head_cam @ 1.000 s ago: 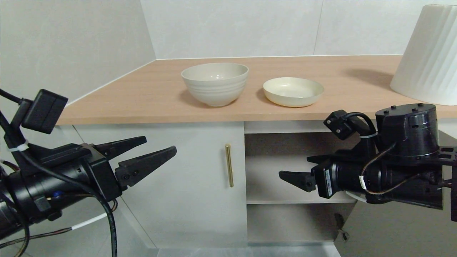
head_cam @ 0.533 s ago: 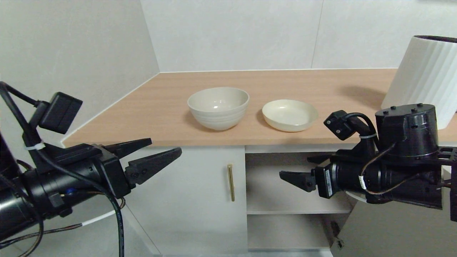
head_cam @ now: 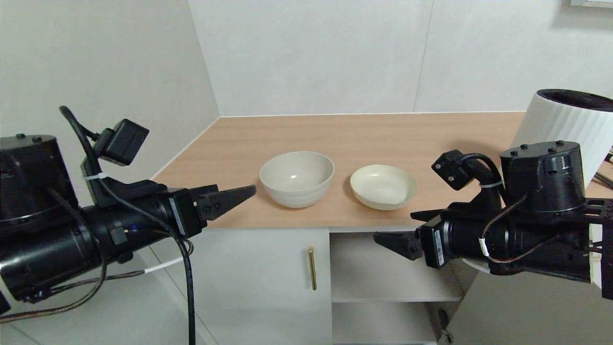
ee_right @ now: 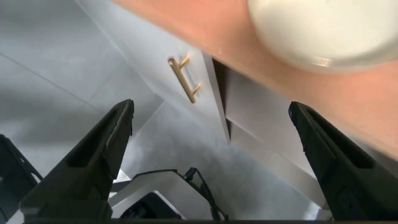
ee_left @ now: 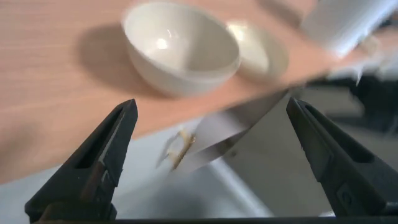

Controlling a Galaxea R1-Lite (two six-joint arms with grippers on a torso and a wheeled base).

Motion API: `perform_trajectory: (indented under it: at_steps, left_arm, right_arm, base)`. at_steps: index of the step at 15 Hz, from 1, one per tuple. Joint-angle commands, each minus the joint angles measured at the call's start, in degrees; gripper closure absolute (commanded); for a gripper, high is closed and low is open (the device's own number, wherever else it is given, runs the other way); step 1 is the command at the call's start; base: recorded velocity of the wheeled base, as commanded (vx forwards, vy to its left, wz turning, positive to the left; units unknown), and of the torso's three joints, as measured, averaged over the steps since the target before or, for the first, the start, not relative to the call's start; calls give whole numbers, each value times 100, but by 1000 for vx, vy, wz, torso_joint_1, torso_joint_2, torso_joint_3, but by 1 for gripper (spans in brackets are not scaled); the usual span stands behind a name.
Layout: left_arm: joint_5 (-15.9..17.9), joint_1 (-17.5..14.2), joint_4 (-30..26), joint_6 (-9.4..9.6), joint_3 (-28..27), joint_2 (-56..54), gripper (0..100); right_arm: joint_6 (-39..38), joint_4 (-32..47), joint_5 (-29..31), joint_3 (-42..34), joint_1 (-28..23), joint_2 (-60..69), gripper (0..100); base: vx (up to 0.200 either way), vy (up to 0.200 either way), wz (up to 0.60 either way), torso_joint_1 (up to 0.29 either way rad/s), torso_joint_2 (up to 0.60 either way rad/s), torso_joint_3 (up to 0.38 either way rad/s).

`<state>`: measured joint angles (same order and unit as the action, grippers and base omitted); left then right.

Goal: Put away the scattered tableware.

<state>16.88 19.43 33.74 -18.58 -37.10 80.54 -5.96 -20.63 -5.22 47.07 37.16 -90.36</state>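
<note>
The bowl (head_cam: 297, 178) and the shallow dish (head_cam: 383, 186) sit side by side, just apart, near the front edge of the wooden counter (head_cam: 335, 134). The left gripper (head_cam: 239, 195) hangs at that edge beside the bowl, its jaws spread wide. The right gripper (head_cam: 393, 226) is lower, before the open cupboard (head_cam: 383, 268) under the dish, its jaws wide too.

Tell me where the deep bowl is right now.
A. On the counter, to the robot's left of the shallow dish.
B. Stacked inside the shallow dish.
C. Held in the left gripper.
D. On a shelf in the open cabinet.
A: the deep bowl stands on the counter, with the shallow dish apart from it toward the robot's right.
</note>
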Motion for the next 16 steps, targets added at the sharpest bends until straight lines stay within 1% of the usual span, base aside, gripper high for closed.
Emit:
perform_trajectory:
  at_steps: [1, 2, 3, 4, 6, 7, 8, 9, 11, 12, 13, 14, 15, 16]
  left_arm:
    - [-18, -80, -8, -559, -307, 410, 0]
    - [-45, -80, -26, -937, -439, 480, 0]
    - [-45, -80, -35, -1043, -483, 506, 0]
    - [-54, -80, -35, -1218, -518, 541, 0]
    - [-45, -80, -26, -1271, -536, 559, 0]
    - [-62, -80, -43, -1297, -597, 585, 0]
    - [-80, -80, -96, -1359, -650, 612, 0]
    - [-221, -80, -465, -1544, -870, 664, 0]
    - [-414, -80, -1098, -1728, -1221, 779, 0]
    - [-599, -80, -1493, -1992, -1511, 902, 0]
    - [-695, -80, -1643, -2203, -1661, 1007, 0]
    - [-766, -80, -1731, -2370, -1766, 1104, 0]
    - [-783, -80, -1766, -2422, -1810, 1174, 0]
    - [-818, -80, -1766, -2537, -1854, 1315, 0]
  right_arm:
    - [-2, -3, 3, -5, 2, -35, 0]
    - [-2, -3, -6, -5, 2, -43, 0]
    - [-2, -3, 3, 4, 2, -43, 0]
    - [-2, -12, 3, 4, 2, -43, 0]
    - [-19, -12, 21, 66, -7, -43, 0]
    - [-54, 32, 47, 215, 2, -70, 0]
    - [-98, 59, 65, 312, 2, -105, 0]
    - [-441, 199, 223, 549, -7, -184, 0]
    - [-907, 674, 601, 1024, -7, -325, 0]
    - [-1364, 1026, 882, 1437, -24, -500, 0]
    - [-1636, 1175, 1102, 1692, -121, -650, 0]
    - [-1786, 1307, 1313, 1920, -218, -808, 0]
    - [-1865, 1386, 1409, 2043, -297, -896, 0]
    - [-1970, 1456, 1585, 2219, -437, -1045, 0]
  base:
    - [0, 0, 0, 193, -452, -256]
    - [0, 0, 0, 105, -251, -144]
    - [0, 0, 0, 66, -139, -85]
    - [0, 0, 0, 32, -80, -41]
    - [0, 0, 0, 0, 0, 0]
    - [0, 0, 0, 0, 0, 0]
    - [0, 0, 0, 0, 0, 0]
    - [0, 0, 0, 0, 0, 0]
    - [0, 0, 0, 0, 0, 0]
    - [0, 0, 0, 0, 0, 0]
    - [0, 0, 0, 0, 0, 0]
    - [0, 0, 0, 0, 0, 0]
    - [0, 0, 0, 0, 0, 0]
    - [0, 0, 0, 0, 0, 0]
